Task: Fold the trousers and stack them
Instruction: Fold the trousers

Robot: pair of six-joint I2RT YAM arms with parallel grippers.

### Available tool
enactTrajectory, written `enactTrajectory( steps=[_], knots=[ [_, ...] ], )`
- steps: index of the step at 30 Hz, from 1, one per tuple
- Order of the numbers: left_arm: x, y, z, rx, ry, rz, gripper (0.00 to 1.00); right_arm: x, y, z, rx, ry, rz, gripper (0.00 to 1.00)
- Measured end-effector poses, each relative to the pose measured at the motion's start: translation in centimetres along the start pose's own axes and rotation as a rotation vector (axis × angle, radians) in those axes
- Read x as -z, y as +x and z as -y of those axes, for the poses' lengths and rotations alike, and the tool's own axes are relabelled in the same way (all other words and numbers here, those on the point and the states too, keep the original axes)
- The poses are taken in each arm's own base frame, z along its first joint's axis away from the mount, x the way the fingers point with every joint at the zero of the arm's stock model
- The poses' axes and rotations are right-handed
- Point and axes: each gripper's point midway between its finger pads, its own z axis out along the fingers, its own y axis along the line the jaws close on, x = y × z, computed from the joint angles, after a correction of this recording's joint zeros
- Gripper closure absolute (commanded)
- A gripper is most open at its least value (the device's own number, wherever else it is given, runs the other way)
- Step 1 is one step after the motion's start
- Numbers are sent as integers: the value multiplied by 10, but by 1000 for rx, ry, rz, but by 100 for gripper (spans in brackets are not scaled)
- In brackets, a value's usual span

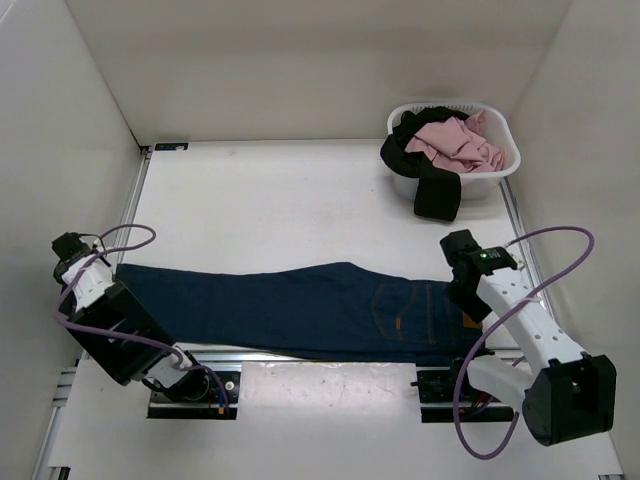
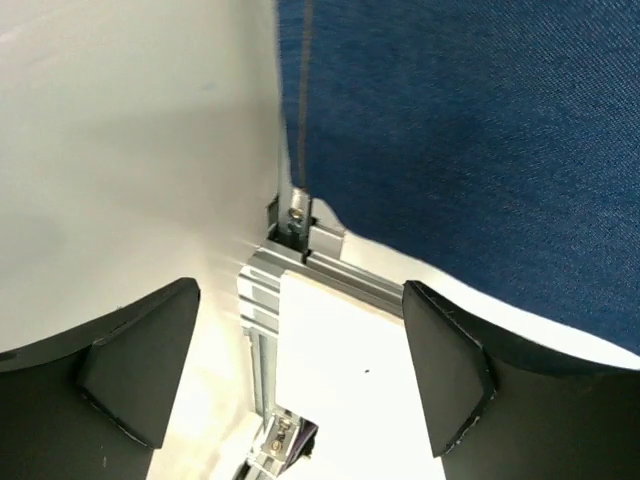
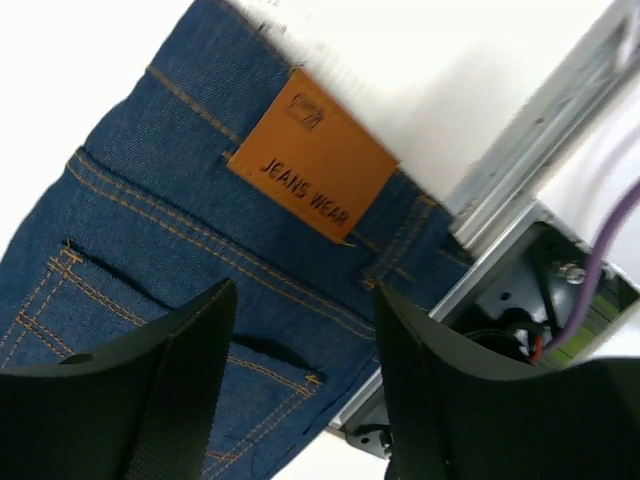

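One trousers [image 1: 300, 305] end partly behind left arm [image 1: 115, 330].

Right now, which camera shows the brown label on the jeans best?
The right wrist view: the label is close and readable, JEANS WEAR. The top view shows it only as a tan speck; the left wrist view shows just the jeans, no label.

One pair of trousers [image 1: 300, 305] lies on the near side of the one table [image 1: 280, 200], with one tan patch [image 3: 312, 153]. At the far right is one basket [image 1: 512, 165] holding two garments: one pink garment [image 1: 458, 142] and one black garment [image 1: 437, 192]. There are two arms, the left arm [image 1: 115, 322] and the right arm [image 1: 525, 320].
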Motion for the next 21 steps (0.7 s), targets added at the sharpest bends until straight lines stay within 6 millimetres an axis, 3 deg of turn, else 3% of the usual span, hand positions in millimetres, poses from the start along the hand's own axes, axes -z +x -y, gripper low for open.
enactTrajectory(
  steps=[3, 4, 5, 9, 11, 15, 21],
  knots=[
    [12, -4, -8, 17, -34, 37, 10, -9, 10, -8, 7, -11, -16, 54],
    [18, -8, -9, 17, -37, 61, 11, -12, 12, -9, 2, -15, -21, 63],
    [25, -13, -9, 16, -39, 89, 17, -17, 16, -11, -5, -18, -27, 69],
    [33, -36, 12, -38, -18, 158, 29, -46, 40, -9, -18, 35, -97, 97],
    [17, -39, 36, -75, 35, 127, 29, -60, 49, -5, -16, 104, -145, 100],
    [-22, -19, 79, -109, 154, -18, 29, -63, 46, -7, 2, 195, -223, 100],
    [-23, -35, 88, -151, 114, -68, 29, -74, 23, -7, 9, 303, -287, 100]
  ],
)
